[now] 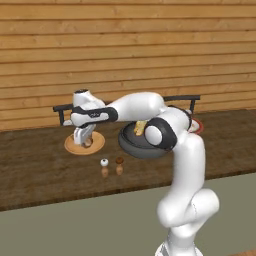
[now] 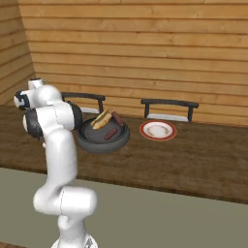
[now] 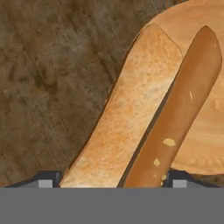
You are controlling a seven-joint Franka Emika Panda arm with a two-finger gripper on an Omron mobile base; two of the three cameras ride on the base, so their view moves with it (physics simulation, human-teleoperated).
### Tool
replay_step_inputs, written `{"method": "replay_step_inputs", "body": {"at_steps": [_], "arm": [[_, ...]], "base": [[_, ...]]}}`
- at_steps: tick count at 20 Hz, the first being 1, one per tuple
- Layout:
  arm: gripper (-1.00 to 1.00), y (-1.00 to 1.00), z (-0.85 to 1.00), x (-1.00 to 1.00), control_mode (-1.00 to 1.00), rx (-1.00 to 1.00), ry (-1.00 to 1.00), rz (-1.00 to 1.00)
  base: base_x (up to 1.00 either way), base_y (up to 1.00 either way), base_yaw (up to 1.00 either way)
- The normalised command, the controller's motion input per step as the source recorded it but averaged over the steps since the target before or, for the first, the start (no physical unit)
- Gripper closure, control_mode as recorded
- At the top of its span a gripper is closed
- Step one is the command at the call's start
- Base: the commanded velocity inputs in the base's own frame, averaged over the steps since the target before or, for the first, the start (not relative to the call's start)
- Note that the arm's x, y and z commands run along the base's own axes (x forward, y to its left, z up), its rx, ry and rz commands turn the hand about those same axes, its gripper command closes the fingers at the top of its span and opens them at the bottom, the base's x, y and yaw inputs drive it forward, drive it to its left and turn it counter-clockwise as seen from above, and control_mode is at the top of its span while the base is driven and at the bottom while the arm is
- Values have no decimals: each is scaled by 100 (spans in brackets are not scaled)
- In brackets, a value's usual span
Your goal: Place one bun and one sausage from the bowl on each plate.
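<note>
My gripper (image 1: 83,139) hangs over the plain wooden plate (image 1: 75,146) at the left of the counter. In the hand view a tan bun (image 3: 131,109) with a brown crust side fills the gap between the fingertips (image 3: 48,180), and my gripper (image 3: 113,181) is shut on it. The bun reaches across the rim of the wooden plate (image 3: 210,144) and partly over the dark counter. The dark grey bowl (image 2: 104,141) holds another bun (image 2: 100,120) and two sausages (image 2: 117,118). The red-rimmed plate (image 2: 158,130) lies empty to the bowl's right.
Two small shakers (image 1: 104,162) (image 1: 119,161) stand in front of the wooden plate. Two dark rails (image 2: 169,104) (image 2: 85,97) run along the back by the wooden wall. The counter's front edge (image 1: 75,197) lies near the shakers.
</note>
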Motion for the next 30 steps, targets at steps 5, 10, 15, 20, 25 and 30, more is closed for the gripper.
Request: {"method": "replay_step_inputs", "body": {"at_steps": [5,10,15,20,25,30], "arm": [[100,29,-32,71,-100,-1,3,16],[100,1,-52,33,-100,0,0,13],[-100,0,-27,8,-100,0,0,9],[-100,-1,0,2,-100,0,0,1],[-100,-16,0,0,-100,0,-3,0],[-100,-28,13,-14,-100,7,-10,0]], "base": [[0,0,0],[0,0,0],[0,0,0],[0,0,0],[0,0,0],[0,0,0]]}}
